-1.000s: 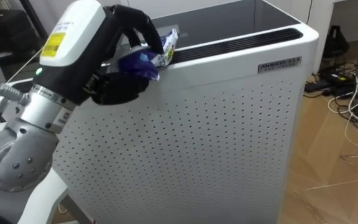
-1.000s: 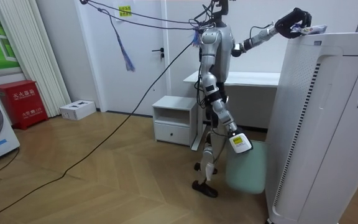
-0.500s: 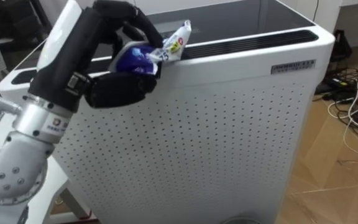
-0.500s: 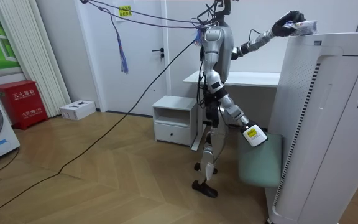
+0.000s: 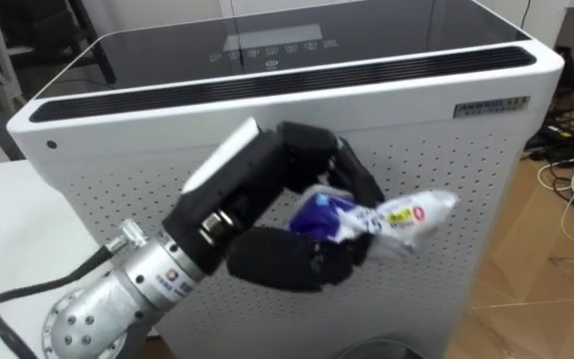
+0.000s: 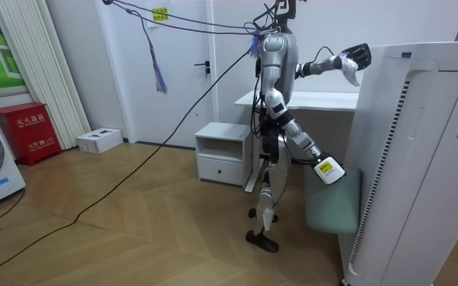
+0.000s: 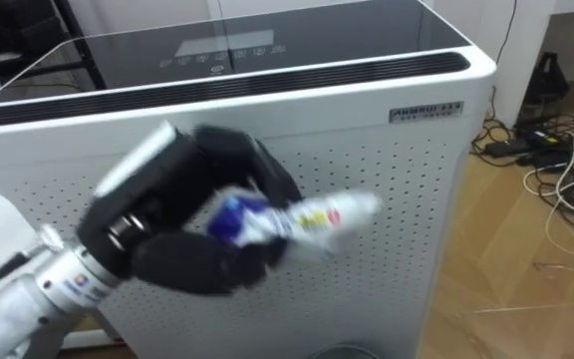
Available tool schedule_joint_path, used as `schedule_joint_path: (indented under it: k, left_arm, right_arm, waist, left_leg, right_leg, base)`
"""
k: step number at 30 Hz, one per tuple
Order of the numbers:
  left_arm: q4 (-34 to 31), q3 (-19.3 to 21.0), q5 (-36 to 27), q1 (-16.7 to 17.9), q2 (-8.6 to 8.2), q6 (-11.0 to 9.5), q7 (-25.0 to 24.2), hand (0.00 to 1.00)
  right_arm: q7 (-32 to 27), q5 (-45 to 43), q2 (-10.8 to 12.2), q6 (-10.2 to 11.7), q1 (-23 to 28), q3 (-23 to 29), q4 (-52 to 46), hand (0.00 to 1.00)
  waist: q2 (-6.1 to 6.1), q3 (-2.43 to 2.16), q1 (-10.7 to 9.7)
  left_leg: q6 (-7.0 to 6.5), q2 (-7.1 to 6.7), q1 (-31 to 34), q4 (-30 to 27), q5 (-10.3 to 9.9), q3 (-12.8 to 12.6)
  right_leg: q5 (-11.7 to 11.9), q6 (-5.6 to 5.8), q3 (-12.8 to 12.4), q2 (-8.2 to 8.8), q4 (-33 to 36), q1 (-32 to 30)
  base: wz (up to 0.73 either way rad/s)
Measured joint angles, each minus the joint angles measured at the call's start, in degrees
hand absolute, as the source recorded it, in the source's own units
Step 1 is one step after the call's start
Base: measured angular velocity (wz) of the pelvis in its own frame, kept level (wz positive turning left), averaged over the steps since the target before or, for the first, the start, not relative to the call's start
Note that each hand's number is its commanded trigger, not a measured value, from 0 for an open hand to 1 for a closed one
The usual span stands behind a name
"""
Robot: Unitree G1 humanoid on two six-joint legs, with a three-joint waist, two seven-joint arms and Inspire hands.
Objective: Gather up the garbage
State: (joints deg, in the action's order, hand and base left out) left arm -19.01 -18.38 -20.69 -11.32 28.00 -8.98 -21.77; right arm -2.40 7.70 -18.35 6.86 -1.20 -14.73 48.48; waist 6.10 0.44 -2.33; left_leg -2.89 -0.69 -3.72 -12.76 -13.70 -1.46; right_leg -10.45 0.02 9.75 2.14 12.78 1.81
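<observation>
A crumpled blue-and-white snack packet (image 5: 392, 216) is held clamped in the left hand (image 5: 277, 264), with fingers curled over its blue end and the thumb closed beneath, while the white end juts free toward the view's right. The packet is carried in the air in front of the perforated side of the white air purifier (image 5: 446, 150), below its dark glass top and clear of the panel. In the room view the right hand (image 6: 335, 176) is lowered, holding a pale green bin (image 6: 332, 214) up off the floor beside the purifier. For the step in hand, the clamp is best kept firm, the loose end kept off the panel, and the packet released only once squarely over the bin's mouth.
</observation>
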Motion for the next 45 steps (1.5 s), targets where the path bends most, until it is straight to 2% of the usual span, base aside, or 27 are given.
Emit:
schedule_joint_path:
  k: [5, 9, 17, 19, 22, 23, 25, 27, 30, 37, 40, 44, 45]
  left_arm:
    - [-1.75, -0.13, 0.01, 0.12, -0.03, -0.01, -3.29, 1.0]
    - [-1.71, 0.01, 0.54, 2.75, 0.09, 0.28, -3.94, 1.0]
    - [0.79, 0.37, 12.74, 8.1, 0.18, 0.25, -3.72, 1.0]
    - [3.21, 0.43, 16.4, 8.83, 0.16, 0.2, -3.38, 1.0]
    - [8.15, 0.22, 18.02, 8.92, -0.13, 0.19, -2.94, 1.0]
    - [9.47, 0.1, 18.03, 8.95, -0.51, 0.19, -2.53, 1.0]
    - [14.57, 0.03, 20.43, 8.93, -3.31, -0.29, -0.23, 1.0]
    - [18.89, -0.01, 21.75, 8.94, -4.83, -0.49, 1.57, 1.0]
    - [24.27, -0.63, 23.33, 9.12, -5.61, -0.58, 4.4, 1.0]
    - [33.24, -2.7, 27.63, 9.09, -11.13, -0.97, 10.26, 1.0]
    - [36.12, -3.18, 27.78, 8.24, -11.91, -2.24, 12.13, 1.0]
    - [39.7, -3.16, 29.35, 7.61, -12.8, -2.39, 13.58, 1.0]
    - [41.29, -3.15, 30.14, 7.22, -13.36, -2.4, 13.98, 0.82]
  right_arm:
    - [-0.08, 1.24, -0.04, 0.0, -0.01, -0.96, 0.0, 1.0]
    - [0.07, 1.24, -0.11, -0.34, 0.03, -0.97, -1.11, 1.0]
    - [-0.01, 1.19, -0.24, -0.72, 0.2, -0.94, -2.8, 1.0]
    - [-0.47, 1.19, -0.44, -0.75, 0.21, -0.89, -4.6, 1.0]
    - [-1.17, 1.27, -0.41, -0.75, 0.2, -1.61, -7.05, 1.0]
    - [-1.35, 1.27, -0.31, -0.75, 0.18, -1.92, -7.27, 1.0]
    - [-1.89, 1.02, 0.42, -0.74, 0.08, -2.09, -7.84, 1.0]
    - [-1.79, 1.23, 0.59, -0.74, 0.04, -2.09, -9.64, 1.0]
    - [-1.25, 1.41, 1.11, -0.6, -0.22, -2.11, -11.47, 1.0]
    - [-1.84, 1.53, 3.92, -0.59, -1.22, -2.47, -11.46, 1.0]
    - [-1.58, 1.51, 4.05, -0.6, -2.27, -3.56, -11.55, 1.0]
    - [-0.29, 1.48, 4.08, -0.6, -2.33, -3.95, -12.7, 1.0]
    - [0.17, 1.49, 4.15, -0.6, -2.34, -3.94, -12.74, 1.0]
  waist:
    - [0.01, -0.02, -0.03]
    - [0.1, -0.08, 0.37]
    - [0.27, 0.0, 0.74]
    - [0.37, 0.0, 0.97]
    - [0.24, 0.12, 0.95]
    - [0.21, 0.14, 0.8]
    - [0.08, 0.28, 0.81]
    - [-0.24, 0.51, 0.73]
    - [-1.54, 1.22, 0.53]
    - [-3.14, 1.14, 0.71]
    - [-3.67, 1.19, 0.72]
    - [-3.73, 1.17, 0.48]
    - [-3.74, 1.18, 0.5]
  left_leg:
    - [0.0, 0.06, -0.08, -0.01, 0.0, -0.13]
    - [0.0, 0.19, 0.06, 0.01, 0.0, -1.23]
    - [-0.01, 0.16, 0.31, -0.35, 0.01, -1.34]
    - [-0.05, 0.11, 1.58, -0.69, 0.1, -1.53]
    - [-0.12, -0.05, 3.77, -0.9, 0.64, -1.74]
    - [-0.12, -0.06, 4.13, -0.99, 0.68, -1.8]
    - [-0.15, -0.11, 5.25, -0.99, 1.01, -2.84]
    - [-0.14, -0.28, 6.26, -0.97, 1.37, -3.34]
    - [-0.09, -0.41, 8.39, -0.93, 2.16, -3.84]
    - [0.01, -0.25, 10.48, -1.02, 2.52, -3.93]
    - [0.02, -0.28, 11.65, -1.15, 2.51, -4.34]
    - [0.02, -0.28, 12.95, -2.03, 2.51, -4.5]
    - [0.02, -0.25, 13.04, -2.09, 2.51, -4.5]
  right_leg:
    - [0.02, -0.03, -0.15, -0.07, 0.09, -0.04]
    - [0.03, -0.06, -0.43, -0.1, 0.77, -0.86]
    - [0.11, -0.16, -0.28, -0.14, 1.0, -0.99]
    - [0.11, -0.18, -1.04, -0.16, 2.0, -2.71]
    - [0.21, -0.34, -1.28, 0.35, 3.4, -5.7]
    - [0.22, -0.35, -1.32, 0.38, 3.62, -6.1]
    - [0.33, -0.49, -1.78, 0.41, 4.26, -7.71]
    - [0.31, -0.52, -2.17, 0.68, 5.44, -9.49]
    - [0.47, -0.87, -2.58, 0.82, 6.36, -12.19]
    - [0.88, -1.06, -2.43, 0.75, 6.07, -14.22]
    - [0.87, -1.07, -2.77, 0.83, 7.02, -15.97]
    - [0.89, -1.1, -2.52, 0.87, 7.22, -16.82]
    - [0.91, -1.13, -2.37, 0.87, 7.21, -16.82]
  base:
    - [-0.01]
    - [-0.09]
    - [-0.01]
    - [-0.08]
    - [-0.1]
    - [-0.07]
    - [-0.11]
    - [-0.13]
    - [-0.06]
    - [0.0]
    - [-0.05]
    - [0.01]
    - [0.07]
